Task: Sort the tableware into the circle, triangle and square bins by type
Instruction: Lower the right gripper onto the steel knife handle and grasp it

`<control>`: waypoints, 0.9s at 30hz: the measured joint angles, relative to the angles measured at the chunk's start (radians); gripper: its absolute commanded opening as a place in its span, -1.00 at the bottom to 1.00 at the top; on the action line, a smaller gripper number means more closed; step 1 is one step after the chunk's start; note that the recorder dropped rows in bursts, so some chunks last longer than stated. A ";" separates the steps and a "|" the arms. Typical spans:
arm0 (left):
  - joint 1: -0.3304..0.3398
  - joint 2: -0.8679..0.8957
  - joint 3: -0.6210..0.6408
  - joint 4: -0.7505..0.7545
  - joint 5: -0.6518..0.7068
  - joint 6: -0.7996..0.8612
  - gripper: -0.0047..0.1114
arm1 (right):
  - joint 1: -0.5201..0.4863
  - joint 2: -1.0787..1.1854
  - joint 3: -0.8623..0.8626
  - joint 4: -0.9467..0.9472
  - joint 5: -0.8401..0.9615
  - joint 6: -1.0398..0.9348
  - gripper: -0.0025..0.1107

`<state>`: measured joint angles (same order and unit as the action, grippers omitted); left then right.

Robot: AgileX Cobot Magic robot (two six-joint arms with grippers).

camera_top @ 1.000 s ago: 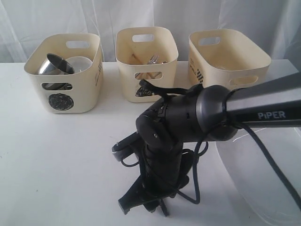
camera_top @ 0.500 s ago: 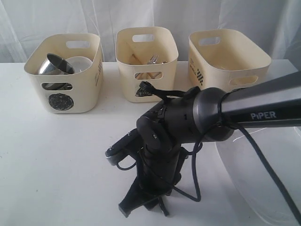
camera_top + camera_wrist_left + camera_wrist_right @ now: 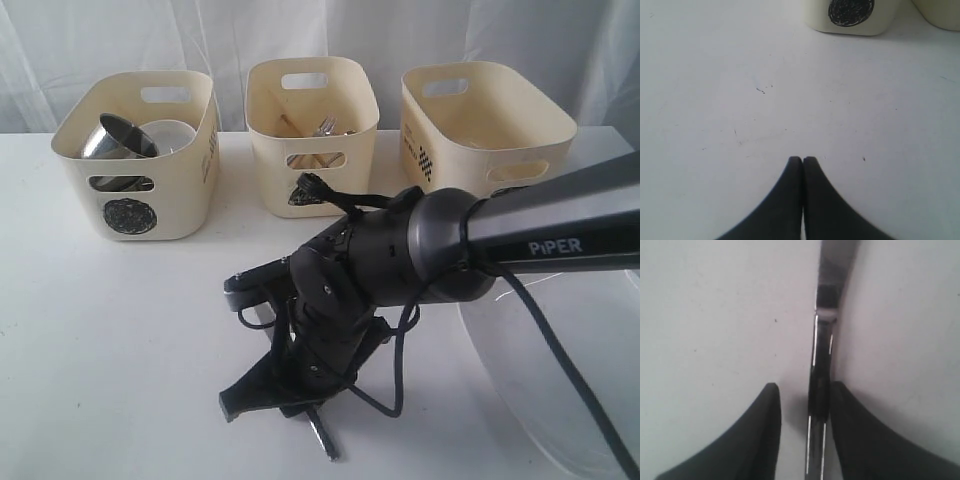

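Observation:
A steel knife (image 3: 821,365) lies on the white table between the fingers of my right gripper (image 3: 805,386). It rests against one finger, with a gap to the other, so the gripper is open. In the exterior view the right gripper (image 3: 272,395) points down at the table's front middle, and one end of the knife (image 3: 322,436) pokes out beneath it. My left gripper (image 3: 802,159) is shut and empty over bare table. The circle bin (image 3: 135,185) holds a steel mug (image 3: 118,138) and a white bowl (image 3: 172,135). A fork (image 3: 326,125) stands in the triangle bin (image 3: 312,150).
The square bin (image 3: 485,125) stands at the back right. A large white plate (image 3: 530,380) lies at the front right, under the right arm (image 3: 540,235). The circle bin's front (image 3: 850,17) shows ahead of the left gripper. A loose black cable (image 3: 400,390) hangs by the right wrist.
The right gripper has swung leftward and turned at the table's front. The knife's end now shows beneath it. Bins and plate have not moved.

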<state>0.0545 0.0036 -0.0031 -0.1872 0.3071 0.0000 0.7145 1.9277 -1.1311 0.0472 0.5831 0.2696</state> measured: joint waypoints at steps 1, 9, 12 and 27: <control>0.000 0.000 0.000 0.000 0.000 0.000 -0.92 | 0.000 0.000 0.000 0.000 -0.007 0.018 -0.39; 0.000 0.000 0.000 0.000 0.000 0.000 -0.92 | 0.000 0.015 -0.002 0.000 -0.019 0.044 -0.39; 0.000 0.000 0.000 0.000 0.000 0.000 -0.92 | 0.000 0.021 -0.006 -0.007 -0.001 0.044 -0.55; 0.000 0.000 0.000 0.000 0.000 0.000 -0.92 | -0.005 0.054 -0.023 -0.047 0.044 0.044 -0.96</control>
<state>0.0545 0.0036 -0.0031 -0.1872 0.3071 0.0000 0.7095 1.9813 -1.1545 0.0000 0.6267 0.3132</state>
